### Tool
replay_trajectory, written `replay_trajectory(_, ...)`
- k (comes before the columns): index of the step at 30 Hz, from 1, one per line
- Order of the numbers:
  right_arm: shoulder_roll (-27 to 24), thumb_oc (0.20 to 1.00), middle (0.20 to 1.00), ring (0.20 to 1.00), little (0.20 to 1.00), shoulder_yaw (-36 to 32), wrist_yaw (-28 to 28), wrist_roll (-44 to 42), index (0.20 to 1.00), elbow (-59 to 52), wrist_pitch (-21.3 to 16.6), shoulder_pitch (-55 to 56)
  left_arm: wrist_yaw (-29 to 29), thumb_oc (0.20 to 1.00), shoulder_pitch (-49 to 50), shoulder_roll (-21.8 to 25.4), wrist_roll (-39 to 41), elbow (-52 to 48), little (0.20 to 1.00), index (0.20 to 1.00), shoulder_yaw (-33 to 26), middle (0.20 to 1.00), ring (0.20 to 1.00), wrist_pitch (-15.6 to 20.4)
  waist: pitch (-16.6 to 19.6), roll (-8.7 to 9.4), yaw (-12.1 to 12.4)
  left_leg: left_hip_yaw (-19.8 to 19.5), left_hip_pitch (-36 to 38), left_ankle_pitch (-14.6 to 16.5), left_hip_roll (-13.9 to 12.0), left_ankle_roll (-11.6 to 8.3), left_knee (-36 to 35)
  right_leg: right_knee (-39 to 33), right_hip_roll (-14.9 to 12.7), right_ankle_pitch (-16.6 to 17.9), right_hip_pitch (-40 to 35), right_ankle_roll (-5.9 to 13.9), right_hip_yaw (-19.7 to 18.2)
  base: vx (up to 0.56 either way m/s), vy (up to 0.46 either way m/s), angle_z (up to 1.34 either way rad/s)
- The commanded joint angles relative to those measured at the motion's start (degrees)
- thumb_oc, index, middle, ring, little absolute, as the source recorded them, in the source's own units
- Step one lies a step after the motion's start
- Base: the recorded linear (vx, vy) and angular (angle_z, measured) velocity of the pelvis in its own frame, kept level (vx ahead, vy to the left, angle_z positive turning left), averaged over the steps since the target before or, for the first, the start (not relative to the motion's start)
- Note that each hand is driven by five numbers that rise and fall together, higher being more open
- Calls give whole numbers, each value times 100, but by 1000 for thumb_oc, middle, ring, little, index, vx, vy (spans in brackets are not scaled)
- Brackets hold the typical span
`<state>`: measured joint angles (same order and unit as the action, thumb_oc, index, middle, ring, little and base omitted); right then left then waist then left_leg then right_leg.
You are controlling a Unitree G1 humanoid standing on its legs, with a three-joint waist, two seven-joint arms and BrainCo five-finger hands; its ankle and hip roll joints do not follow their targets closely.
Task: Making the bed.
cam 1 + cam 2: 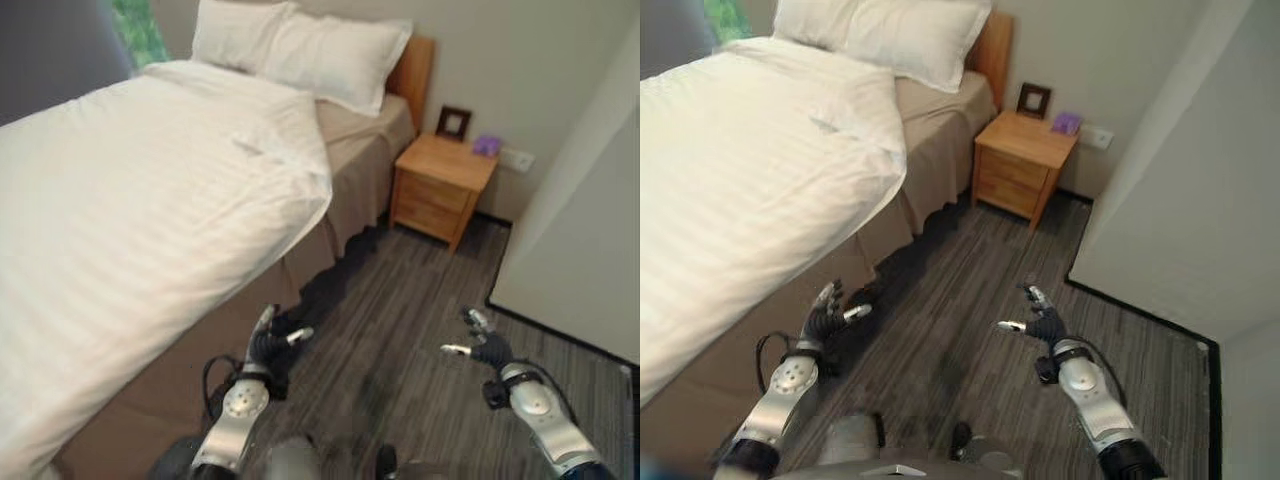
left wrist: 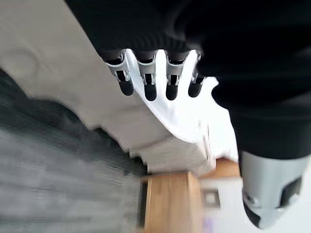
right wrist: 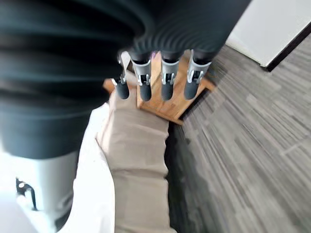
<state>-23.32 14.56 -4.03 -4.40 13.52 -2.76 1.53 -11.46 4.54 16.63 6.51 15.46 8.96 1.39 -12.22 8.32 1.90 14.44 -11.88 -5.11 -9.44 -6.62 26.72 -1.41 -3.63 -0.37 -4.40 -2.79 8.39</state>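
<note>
Left hand [image 1: 268, 343] beside duvet [image 1: 130, 200]

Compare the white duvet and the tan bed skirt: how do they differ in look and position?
The white duvet covers the top of the bed, while the tan bed skirt hangs down the side towards the floor. The duvet shows faint stripes; the skirt looks plain. Near the pillows the duvet's corner is folded back.

Bare floor [image 1: 400, 330] ahead between bed [image 1: 150, 200] on left and white wall [image 1: 580, 250] on right; nightstand [image 1: 440, 185] blocks far end beside bed.
</note>
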Motion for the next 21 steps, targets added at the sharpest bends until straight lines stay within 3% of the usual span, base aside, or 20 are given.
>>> replay_trajectory(1, -292, 1000, 1000, 1000, 1000, -106, -5, 144, 1000, -438, -195, -60, -47, 1000, -70, 53, -8, -357, 1000, 1000, -111, 1000, 1000, 233, 88, -450, -81, 323, 910, 198, 266, 161, -1976, -359, -121, -269, -880, 670, 240, 775, 129, -41)
replay_trajectory(2, -326, 1000, 1000, 1000, 1000, -91, -13, 233, 1000, -431, -187, -10, -55, 1000, 13, -24, -98, -324, 1000, 1000, -106, 1000, 1000, 172, 135, -615, -16, 478, 730, -262, 334, 162, -3010, -359, 6, -478, -1118, 696, 215, 486, 81, 4)
replay_trajectory(6, -343, 1000, 1000, 1000, 1000, -105, -32, 266, 1000, -402, -187, 66, -95, 1000, 108, -93, -175, -269, 1000, 1000, -91, 1000, 1000, 157, 173, -597, -30, 814, 227, -225, 209, 47, -3172, -359, -68, -697, -1562, 767, 221, 487, 36, 10)
replay_trajectory(8, -326, 1000, 1000, 1000, 1000, -103, 28, 307, 1000, -443, -174, 87, -105, 1000, 233, -75, -93, -315, 1000, 1000, -196, 1000, 1000, 190, 282, -635, 53, 975, 276, -539, 121, 80, -3172, -341, -84, -723, -1828, 831, 119, 568, 31, -1)
replay_trajectory(11, -231, 1000, 1000, 1000, 1000, -53, 30, 408, 1000, -427, -167, 65, -173, 1000, 325, -64, -42, -289, 1000, 1000, -256, 1000, 1000, 207, 449, -608, 139, 782, 383, -668, 183, 194, -3172, -129, -209, -837, -1859, 873, 15, 581, 98, -45)
replay_trajectory(12, -131, 1000, 1000, 1000, 1000, -3, 6, 481, 1000, -401, -157, -11, -203, 1000, 255, -23, -15, -251, 1000, 1000, -253, 1000, 1000, 155, 512, -446, 271, 706, 543, -597, 369, 349, -3172, 788, -371, -498, -1646, 1067, -25, 518, 85, -84)
replay_trajectory(13, -86, 1000, 1000, 1000, 1000, 5, -18, 536, 1000, -458, -176, 35, -198, 1000, 246, -2, -25, -200, 1000, 1000, -227, 1000, 1000, 98, 478, -362, 284, 684, 715, -467, 484, 472, -3172, 1718, -464, 105, -1306, 1258, -125, 646, 127, -54)
replay_trajectory(14, -61, 1000, 1000, 1000, 1000, 21, -45, 589, 1000, -447, -189, 15, -210, 1000, 185, 24, -4, -108, 1000, 1000, -215, 1000, 1000, 82, 428, -345, 286, 722, 890, -315, 559, 583, -3172, 2559, -503, 673, -1011, 1478, -228, 573, 155, -56)
replay_trajectory(15, -135, 1000, 1000, 1000, 1000, 78, -124, 1043, 1000, -707, -153, -116, -233, 1000, 3, 167, 76, -63, 1000, 1000, -216, 1000, 1000, 64, 199, -441, 123, 706, 1376, -67, 579, 773, -3172, 3758, -690, 1374, -261, 1575, -246, 577, 140, -28)
replay_trajectory(17, -37, 1000, 1000, 1000, 1000, 56, -235, 1029, 1000, -753, -168, -128, -315, 1000, -134, 272, 124, -138, 1000, 1000, -277, 1000, 1000, 94, 76, -567, -37, 679, 1698, 169, 537, 821, -3172, 4239, -916, 1165, 331, 1342, -105, 493, 93, 18)
replay_trajectory(18, -36, 1000, 1000, 1000, 1000, 57, -235, 1029, 1000, -753, -167, -131, -315, 1000, -136, 274, 125, -138, 1000, 1000, -279, 1000, 1000, 93, 72, -547, -43, 675, 1698, 172, 559, 824, -3172, 4272, -939, 1141, 343, 1345, -108, 505, 10, 76)
replay_trajectory(19, -36, 1000, 1000, 1000, 1000, 27, -185, 1066, 1000, -885, -125, -85, -325, 1000, -213, 339, 198, -184, 1000, 1000, -369, 1000, 1000, 99, 25, -656, -219, 587, 1850, 273, 494, 747, -3172, 3862, -1093, 617, 777, 1126, 175, 315, -23, 73)
replay_trajectory(20, -36, 1000, 1000, 1000, 1000, 27, -185, 1066, 1000, -885, -125, -85, -325, 1000, -213, 339, 198, -184, 1000, 1000, -370, 1000, 1000, 99, 24, -655, -223, 583, 1850, 273, 495, 747, -3172, 3861, -1094, 616, 774, 1126, 180, 631, -138, 73)
replay_trajectory(21, -35, 1000, 1000, 1000, 1000, 4, -168, 1033, 1000, -987, -126, -22, -332, 1000, -267, 379, 261, -278, 1000, 1000, -443, 1000, 1000, 151, 21, -676, -349, 456, 2025, 392, 460, 605, -3172, 2929, -1067, 343, 912, 1055, 272, 478, -215, 64)
